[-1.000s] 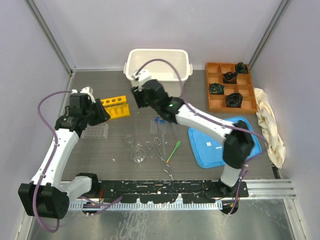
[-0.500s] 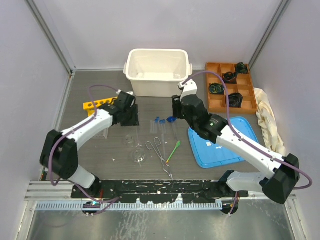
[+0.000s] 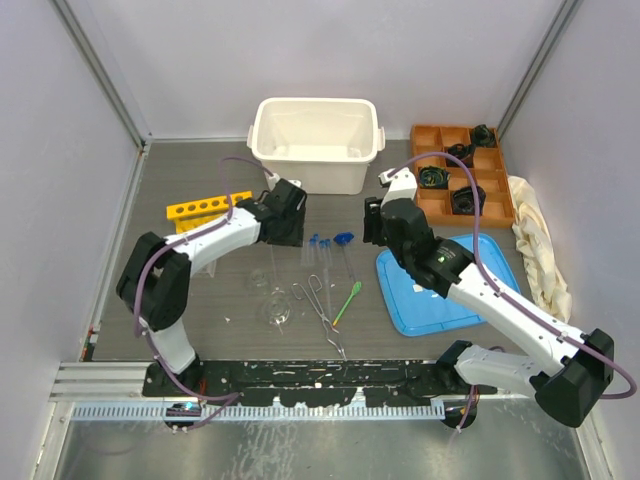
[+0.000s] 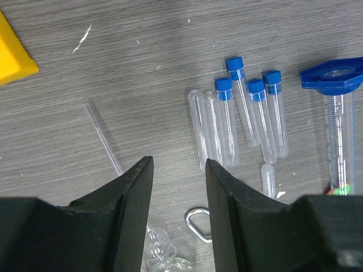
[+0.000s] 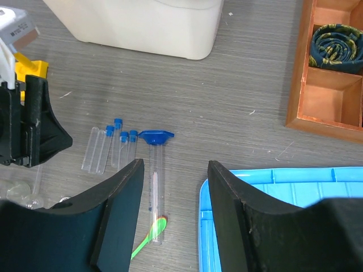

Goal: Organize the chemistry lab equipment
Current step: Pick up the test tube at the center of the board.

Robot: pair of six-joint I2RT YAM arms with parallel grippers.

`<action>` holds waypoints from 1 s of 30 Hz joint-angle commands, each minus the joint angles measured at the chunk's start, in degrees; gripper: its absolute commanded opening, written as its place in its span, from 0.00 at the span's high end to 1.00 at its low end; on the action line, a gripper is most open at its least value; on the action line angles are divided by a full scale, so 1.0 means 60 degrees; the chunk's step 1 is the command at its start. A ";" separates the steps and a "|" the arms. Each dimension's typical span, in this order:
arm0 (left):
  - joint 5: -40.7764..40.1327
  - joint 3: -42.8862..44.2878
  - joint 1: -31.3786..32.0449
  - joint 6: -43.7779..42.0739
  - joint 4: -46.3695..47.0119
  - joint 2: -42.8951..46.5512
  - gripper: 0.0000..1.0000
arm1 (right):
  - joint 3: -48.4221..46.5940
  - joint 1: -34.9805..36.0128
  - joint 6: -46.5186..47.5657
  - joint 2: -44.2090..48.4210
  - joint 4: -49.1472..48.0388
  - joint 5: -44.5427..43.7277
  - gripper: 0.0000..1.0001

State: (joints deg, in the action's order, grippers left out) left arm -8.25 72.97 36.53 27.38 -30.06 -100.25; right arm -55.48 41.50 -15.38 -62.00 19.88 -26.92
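grey table [image 3: 190,180] | L claw [image 4: 178,169] spread | R claw [image 5: 174,169] spread | metal tongs [image 4: 188,216] in plain view

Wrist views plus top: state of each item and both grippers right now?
Left gripper: open, empty.
Right gripper: open, empty.
Blue-capped test tubes: capped, lying flat.
Blue-based cylinder: lying on its side.
Yellow rack: no tubes in it.
White bin: open, empty.
Green spatula: lying flat.
Metal tongs: lying flat.
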 commanded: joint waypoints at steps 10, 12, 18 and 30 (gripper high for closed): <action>-0.0112 0.0363 0.0294 -0.0505 0.0420 -0.0801 0.57 | 0.0037 -0.0225 -0.0147 -0.0029 -0.0274 0.0185 0.45; -0.0056 0.0380 0.0292 -0.0491 0.0462 -0.0897 0.57 | 0.0052 -0.0250 -0.0151 -0.0035 -0.0301 0.0221 0.45; 0.0127 0.0427 0.0348 -0.0381 0.0542 -0.1138 0.57 | 0.0102 -0.0286 -0.0147 -0.0053 -0.0297 0.0223 0.46; 0.0159 0.0449 0.0402 -0.0263 0.0555 -0.1335 0.58 | 0.0125 -0.0316 -0.0129 -0.0142 -0.0324 0.0245 0.45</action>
State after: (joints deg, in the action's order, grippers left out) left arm -7.46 73.76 38.68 25.08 -28.73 -108.01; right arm -55.27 39.88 -15.40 -62.70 19.94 -25.32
